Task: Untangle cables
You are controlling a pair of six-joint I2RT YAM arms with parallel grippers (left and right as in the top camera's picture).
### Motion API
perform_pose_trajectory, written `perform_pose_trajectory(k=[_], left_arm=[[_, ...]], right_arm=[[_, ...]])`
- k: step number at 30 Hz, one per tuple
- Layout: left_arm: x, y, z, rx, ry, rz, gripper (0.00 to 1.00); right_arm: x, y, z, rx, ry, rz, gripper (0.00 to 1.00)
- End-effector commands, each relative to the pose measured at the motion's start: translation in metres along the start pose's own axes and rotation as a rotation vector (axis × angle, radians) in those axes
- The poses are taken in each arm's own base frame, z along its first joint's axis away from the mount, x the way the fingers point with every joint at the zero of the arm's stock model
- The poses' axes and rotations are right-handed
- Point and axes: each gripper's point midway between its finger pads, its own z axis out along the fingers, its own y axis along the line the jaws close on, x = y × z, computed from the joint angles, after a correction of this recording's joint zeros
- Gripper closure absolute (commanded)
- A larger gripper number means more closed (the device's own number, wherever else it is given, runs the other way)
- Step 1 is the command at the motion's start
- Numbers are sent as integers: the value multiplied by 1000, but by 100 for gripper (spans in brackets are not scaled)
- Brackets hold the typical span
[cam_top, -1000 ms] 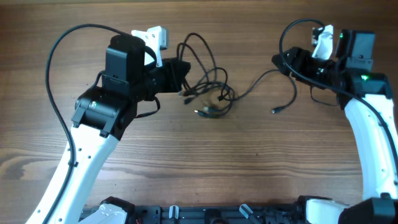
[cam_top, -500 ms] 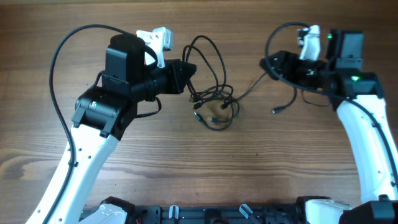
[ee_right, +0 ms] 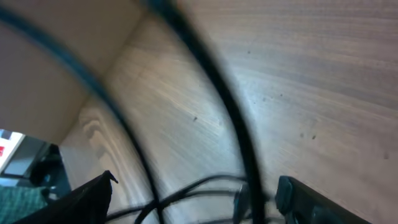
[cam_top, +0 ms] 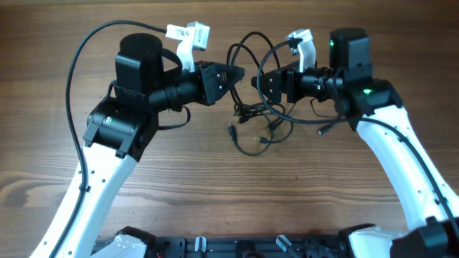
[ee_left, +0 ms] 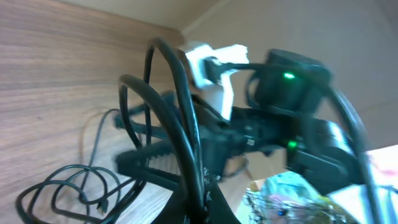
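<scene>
Left gripper (cam_top: 234, 73): pinching cables (cam_top: 249, 112), holding them raised at far centre | right gripper (cam_top: 259, 82): gaping wide around one loop | step: separating the tangle | next: closing right fingers, pulling rightward gently.

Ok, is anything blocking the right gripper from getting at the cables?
Nothing visible does. The right gripper is open at the cables, with a strand running between its fingers in the right wrist view. The left gripper, close opposite, is shut on the same bundle, so room is tight.

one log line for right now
left gripper: shut on cables | right gripper: open, close opposite | cables: tangled over table | status: not untangled
</scene>
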Motion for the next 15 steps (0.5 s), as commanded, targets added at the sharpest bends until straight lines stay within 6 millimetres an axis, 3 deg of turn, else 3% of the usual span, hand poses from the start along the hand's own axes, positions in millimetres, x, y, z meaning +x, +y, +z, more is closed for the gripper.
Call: perform_pose_trajectory(k=[1,2,4,6,8,11,15], left_arm=[[1,-19,-4,87,25,-55,96],[1,-19,-4,88,24,-63,96],[1,-18,-4,82,22,-66,96],[0,-7,-3,25,4,-58,96],[1,25,-5,-135,-25,-61,96],[11,91,-24,-494,-67,-139,96],[22,140,-61,-819,-99,-163,96]], right_arm=[[-6,-10,18,-8,-6,-46,18],[-7,-14,23,-6,-9,-51,26],[-19,-23,24,35,-57,-29,70],[-41,-26,12,44,-142,-2,94],[-70,-31,-19,65,-251,41,96],[-106,-42,-79,132,-398,55,96],[-125,-66,-141,284,-547,112,96]])
